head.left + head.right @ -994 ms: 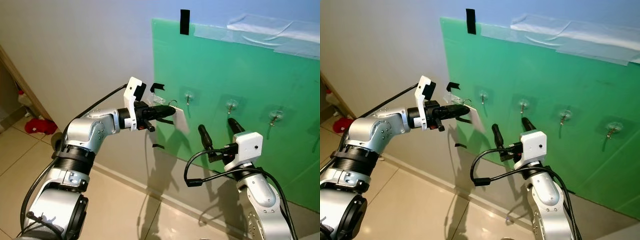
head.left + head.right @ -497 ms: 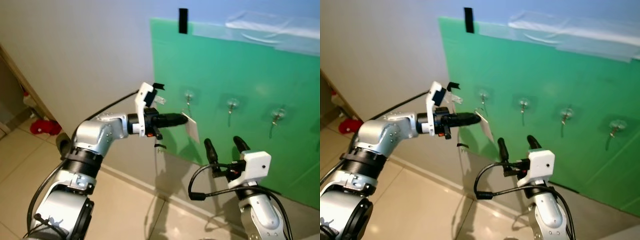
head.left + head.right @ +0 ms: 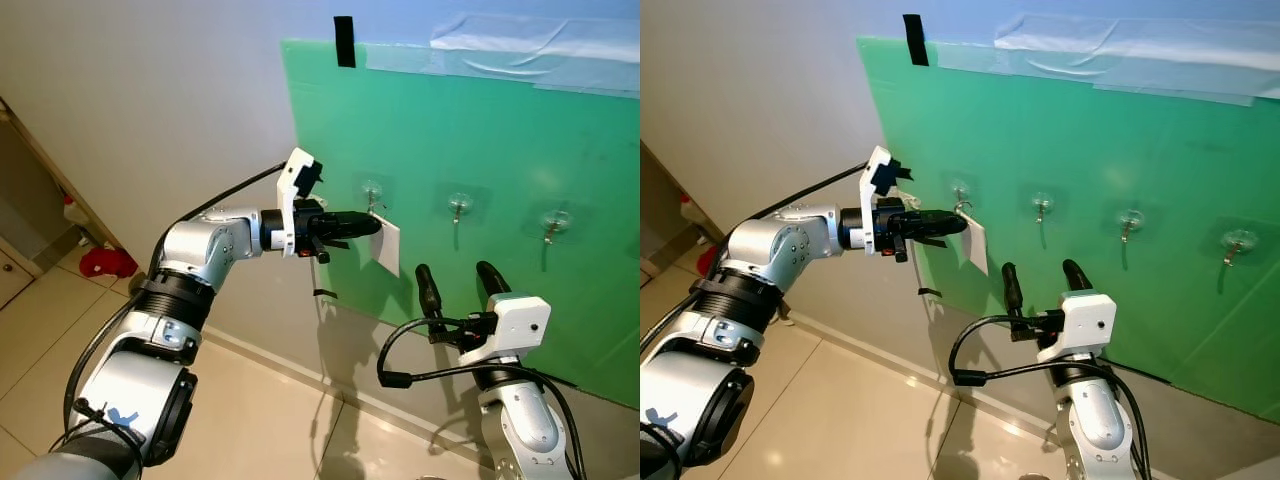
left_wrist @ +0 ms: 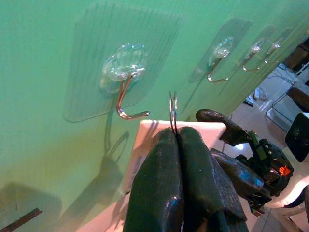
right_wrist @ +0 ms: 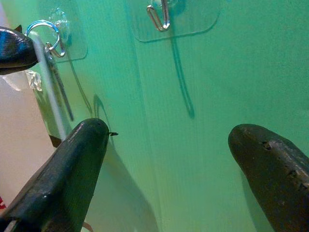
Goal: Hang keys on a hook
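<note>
Beside the leftmost hook [image 4: 126, 92], left gripper [image 4: 176, 140] fingers pinch the key ring [image 4: 173, 108]; right gripper [image 3: 458, 282] fingers spread wide below.

brightness: we get evenly lit, pretty bright head views, nothing blown out
shadows: both arms throw soft dark shadows down the wall [image 3: 200, 120] and onto the floor [image 3: 260, 400]
glare: mild sheen on the tape [image 3: 500, 55] along the top of the green board [image 3: 480, 140]
sharpness: head views look crisp to us, no motion blur
left wrist view: close fingers [image 4: 159, 193] a bit soft, hook [image 4: 126, 92] sharp
right wrist view: fingertips [image 5: 72, 169] blurry up close, corners look darker
</note>
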`<state>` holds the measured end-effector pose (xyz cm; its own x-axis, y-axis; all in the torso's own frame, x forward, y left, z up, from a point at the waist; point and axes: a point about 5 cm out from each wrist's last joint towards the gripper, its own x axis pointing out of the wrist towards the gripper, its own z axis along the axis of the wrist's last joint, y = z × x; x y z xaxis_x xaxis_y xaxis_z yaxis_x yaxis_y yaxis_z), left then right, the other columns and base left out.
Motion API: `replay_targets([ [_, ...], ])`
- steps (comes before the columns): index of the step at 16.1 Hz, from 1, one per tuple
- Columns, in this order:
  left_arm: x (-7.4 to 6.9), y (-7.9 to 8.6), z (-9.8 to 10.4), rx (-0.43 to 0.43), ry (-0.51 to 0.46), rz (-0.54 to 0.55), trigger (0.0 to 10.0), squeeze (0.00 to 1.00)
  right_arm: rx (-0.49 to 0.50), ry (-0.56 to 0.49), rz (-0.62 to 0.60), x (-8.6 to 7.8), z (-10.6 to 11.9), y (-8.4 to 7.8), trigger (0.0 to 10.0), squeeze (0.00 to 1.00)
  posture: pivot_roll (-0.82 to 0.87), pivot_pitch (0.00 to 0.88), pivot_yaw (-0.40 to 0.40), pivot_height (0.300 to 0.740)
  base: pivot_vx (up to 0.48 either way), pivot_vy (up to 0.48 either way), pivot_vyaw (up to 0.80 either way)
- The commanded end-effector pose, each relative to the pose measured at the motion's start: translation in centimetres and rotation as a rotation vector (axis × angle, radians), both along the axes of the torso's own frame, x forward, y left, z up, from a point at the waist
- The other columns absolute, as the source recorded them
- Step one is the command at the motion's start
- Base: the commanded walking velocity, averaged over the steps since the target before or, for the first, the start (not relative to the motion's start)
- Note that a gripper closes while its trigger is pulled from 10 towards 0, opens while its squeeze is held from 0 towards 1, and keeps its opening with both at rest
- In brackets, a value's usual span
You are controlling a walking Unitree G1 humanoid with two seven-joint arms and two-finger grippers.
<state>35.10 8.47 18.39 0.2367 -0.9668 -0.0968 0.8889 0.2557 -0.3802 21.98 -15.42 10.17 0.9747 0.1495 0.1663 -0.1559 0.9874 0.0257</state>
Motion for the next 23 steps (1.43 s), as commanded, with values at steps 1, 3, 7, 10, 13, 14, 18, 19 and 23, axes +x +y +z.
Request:
replay_targets([
  [1,0.3,0.7,0.2,0.018,-0.007,0.016,10.0,0.00,0.001,-0.006,0.008,0.1,0.0,0.5,10.0,0.00,-0.17,0.000,0.187,0.740,0.000,0.000,0.00],
  [3,0.7,1.4,0.3,-0.042,0.021,0.076,10.0,0.00,-0.022,0.020,0.009,-0.1,-0.4,0.1,10.0,0.00,-0.18,0.000,0.157,0.740,0.000,0.000,0.00],
  [7,1.5,1.8,-0.6,-0.122,0.110,0.176,10.0,0.00,-0.037,0.031,0.025,0.0,-0.4,-0.2,10.0,0.00,-0.17,0.000,0.130,0.740,0.000,0.000,0.00],
  [10,1.3,1.2,-1.8,-0.168,0.212,0.213,10.0,0.00,-0.041,0.048,0.039,0.0,-0.7,-0.1,10.0,0.00,-0.17,0.000,0.124,0.740,0.000,0.000,0.00],
  [13,0.8,0.6,-5.3,0.034,0.177,0.298,10.0,0.00,-0.045,0.056,0.043,0.0,-0.8,0.0,10.0,0.00,-0.17,0.000,0.126,0.740,0.000,0.000,0.00],
  [14,0.7,0.6,-5.7,0.079,0.135,0.314,10.0,0.00,-0.045,0.056,0.043,0.0,-0.8,0.0,10.0,0.00,-0.18,0.000,0.126,0.740,0.000,0.000,0.00],
  [18,0.9,1.0,-5.6,0.282,-0.154,0.440,10.0,1.00,-0.053,0.056,0.036,0.2,-0.6,-0.5,10.0,0.00,-0.18,0.000,0.121,0.740,0.000,0.000,0.00],
  [19,0.8,1.9,-4.8,0.331,-0.266,0.473,10.0,1.00,-0.056,0.056,0.034,0.2,-0.6,-0.6,10.0,0.00,-0.17,0.000,0.120,0.740,0.000,0.000,0.00],
  [23,-3.2,3.6,-4.9,0.363,-0.410,0.505,10.0,1.00,-0.070,0.067,-0.011,0.1,-0.8,-1.5,10.0,0.00,-0.15,0.000,0.115,0.740,0.000,0.000,0.00],
])
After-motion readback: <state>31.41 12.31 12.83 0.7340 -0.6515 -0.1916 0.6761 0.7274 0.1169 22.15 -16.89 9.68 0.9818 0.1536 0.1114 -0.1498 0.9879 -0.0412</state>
